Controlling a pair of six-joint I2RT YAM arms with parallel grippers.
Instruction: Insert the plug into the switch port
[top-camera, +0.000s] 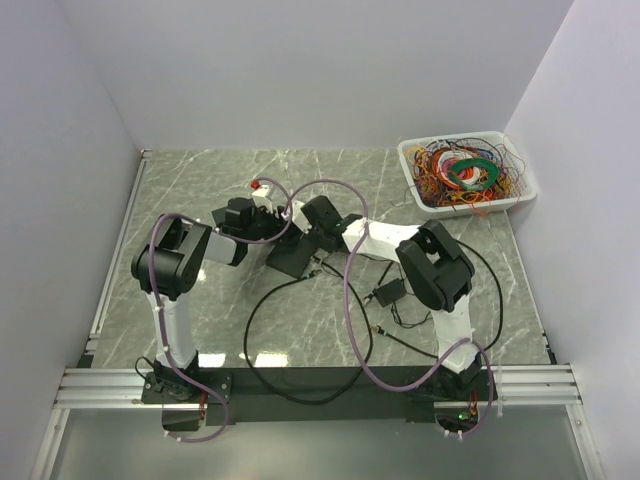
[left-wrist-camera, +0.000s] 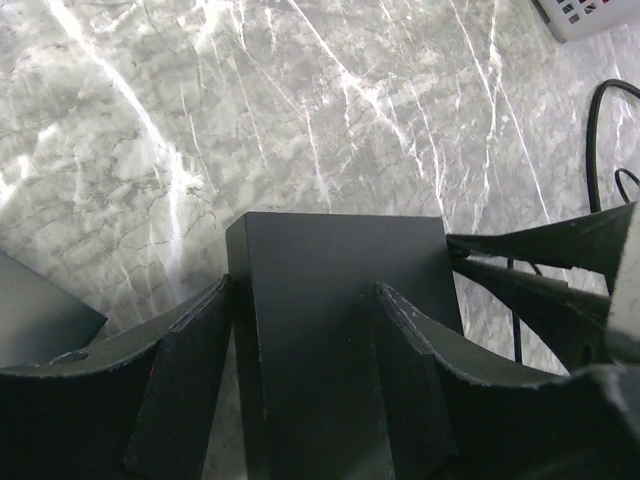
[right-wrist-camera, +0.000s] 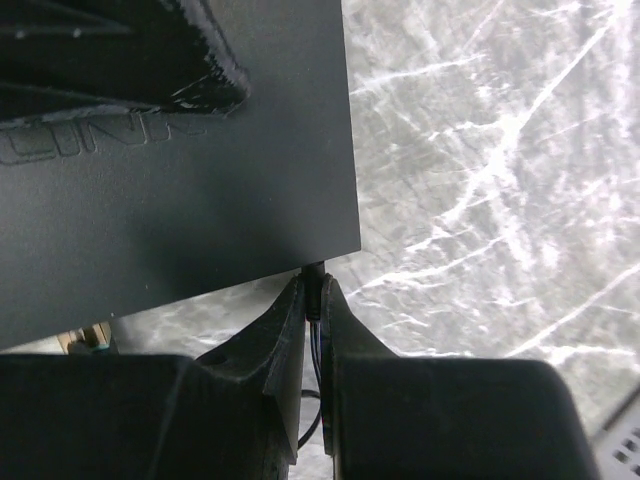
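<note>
**Plug and switch, three views.** The switch (top-camera: 295, 258) was a black box lying near the middle of the worktop (top-camera: 200, 180), slightly toward its left edge. You had the left pincer (left-wrist-camera: 305, 290) grasping the switch, with one finger (left-wrist-camera: 190, 380) against a narrow side face and the other laid over the broad face. You had the right pincer (right-wrist-camera: 313, 295) clenched on the plug (right-wrist-camera: 314, 272), its fingers almost together and a thin lead running down between them. The plug's tip met the switch's edge; whether it sat inside a port could not be told. A black cable (top-camera: 246, 330) looped toward the near edge. A white bin (top-camera: 478, 209) of coloured wires stood at the far right corner.
</note>
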